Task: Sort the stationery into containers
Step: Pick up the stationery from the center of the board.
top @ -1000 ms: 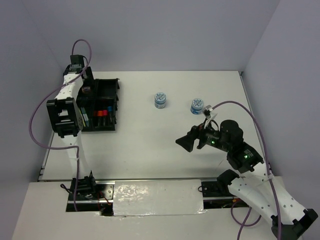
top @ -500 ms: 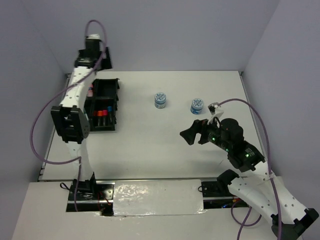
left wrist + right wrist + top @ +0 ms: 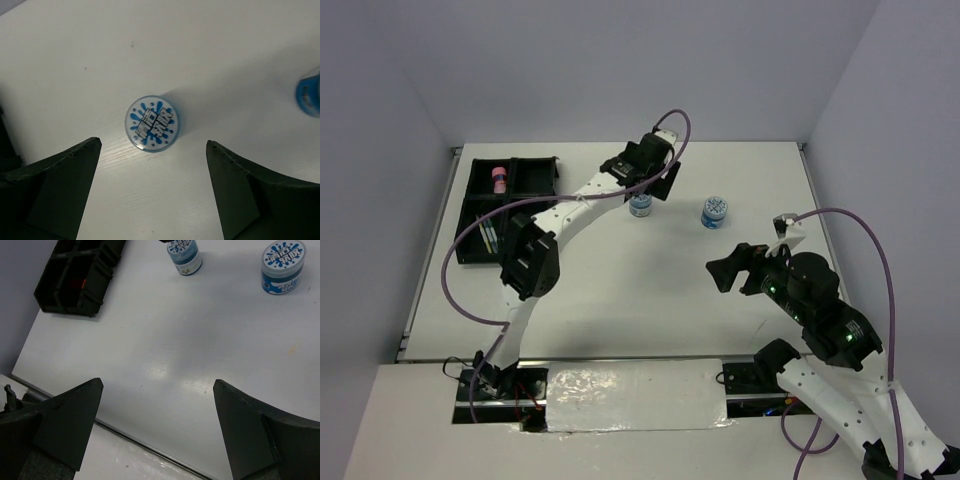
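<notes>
White table (image 3: 620, 290): two tubs (image 3: 184, 255) (image 3: 283, 266), one tray (image 3: 92, 302)

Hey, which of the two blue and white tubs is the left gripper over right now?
The tub nearer the tray, centred under the open left gripper; the other tub stands apart to its right, farther from the tray.

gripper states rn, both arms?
Left gripper: open, empty, above a round blue-white tub.
Right gripper: open, holding nothing.
</notes>
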Controlling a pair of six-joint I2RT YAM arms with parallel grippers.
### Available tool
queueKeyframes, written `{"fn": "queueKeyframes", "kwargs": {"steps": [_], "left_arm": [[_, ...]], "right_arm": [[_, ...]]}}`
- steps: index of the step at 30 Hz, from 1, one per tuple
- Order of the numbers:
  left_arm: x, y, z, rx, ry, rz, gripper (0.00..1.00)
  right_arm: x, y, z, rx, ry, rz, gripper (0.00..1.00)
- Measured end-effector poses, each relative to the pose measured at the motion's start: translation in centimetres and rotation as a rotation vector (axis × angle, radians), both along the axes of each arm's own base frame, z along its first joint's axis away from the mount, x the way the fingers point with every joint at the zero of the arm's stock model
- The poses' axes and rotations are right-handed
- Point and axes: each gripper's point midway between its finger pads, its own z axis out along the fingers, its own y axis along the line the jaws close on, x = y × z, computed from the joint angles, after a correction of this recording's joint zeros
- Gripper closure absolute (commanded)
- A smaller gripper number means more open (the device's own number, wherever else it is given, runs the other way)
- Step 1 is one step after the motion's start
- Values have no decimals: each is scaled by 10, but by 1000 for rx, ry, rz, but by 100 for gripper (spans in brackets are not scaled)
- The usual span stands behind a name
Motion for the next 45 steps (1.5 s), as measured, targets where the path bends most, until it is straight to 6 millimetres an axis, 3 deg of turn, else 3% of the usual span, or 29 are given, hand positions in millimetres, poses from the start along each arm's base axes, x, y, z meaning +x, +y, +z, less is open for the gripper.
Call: {"fn": "queueKeyframes", "kwargs": {"steps": [3, 6, 18, 23, 25, 26, 28, 29, 32, 45], "left_arm": [[7, 19, -31, 70, 33, 28, 1], [13, 30, -49, 113, 48, 39, 1], [19, 8, -80, 47, 92, -45, 2], [28, 12, -87, 43, 90, -31, 25], [34, 18, -87, 35, 86, -20, 29], [36, 20, -86, 28, 86, -17, 42], [42, 22, -83, 7, 77, -13, 35], [43, 23, -83, 6, 78, -17, 19], [45, 26, -85, 5, 79, -14, 1], [46, 34, -86, 37, 78, 15, 1]], "right_arm": [[-3, 0, -2, -4, 9, 7, 0], [-4, 2, -4, -1, 15, 21, 0], [-5, 12, -17, -12, 60, 70, 0], [-5, 13, -20, -13, 64, 74, 0], [-5, 13, -20, -14, 63, 75, 0], [-5, 13, -20, -15, 62, 75, 0], [-5, 13, -20, -15, 62, 75, 0], [-5, 13, -20, -15, 62, 76, 0], [-5, 13, -19, -14, 60, 79, 0], [-6, 17, -21, -15, 58, 102, 0]]}}
